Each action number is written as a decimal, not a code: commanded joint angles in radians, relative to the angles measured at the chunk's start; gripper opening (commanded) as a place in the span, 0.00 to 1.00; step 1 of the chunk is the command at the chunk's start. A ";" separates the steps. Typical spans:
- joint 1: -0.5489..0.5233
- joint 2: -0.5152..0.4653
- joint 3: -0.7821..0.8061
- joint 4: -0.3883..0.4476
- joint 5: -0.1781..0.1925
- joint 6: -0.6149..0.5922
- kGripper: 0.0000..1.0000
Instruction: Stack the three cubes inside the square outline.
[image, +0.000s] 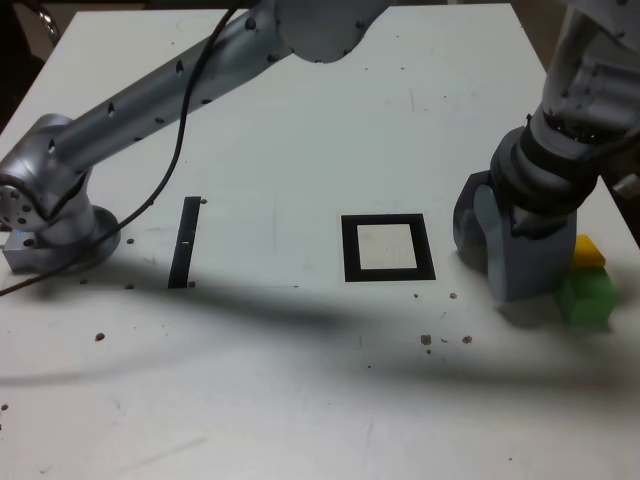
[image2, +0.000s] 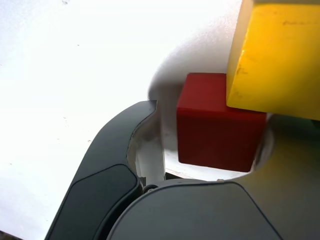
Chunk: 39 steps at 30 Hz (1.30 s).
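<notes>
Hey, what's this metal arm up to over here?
The arm has its fingers open around the red cube, apparently about to grip it. The yellow cube and the green cube are close by. The black square outline, where all three should be stacked, has no cube in it yet.

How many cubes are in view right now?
3. The red cube is between the gripper's jaws, the yellow cube right beside it; the green cube is next to the yellow one, outside the gripper. More may be hidden.
</notes>
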 joint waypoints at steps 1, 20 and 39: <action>0.002 0.003 -0.002 0.012 -0.002 0.003 0.29; 0.005 -0.029 0.049 0.008 -0.006 -0.016 0.28; 0.023 -0.298 0.422 -0.104 -0.041 -0.356 0.28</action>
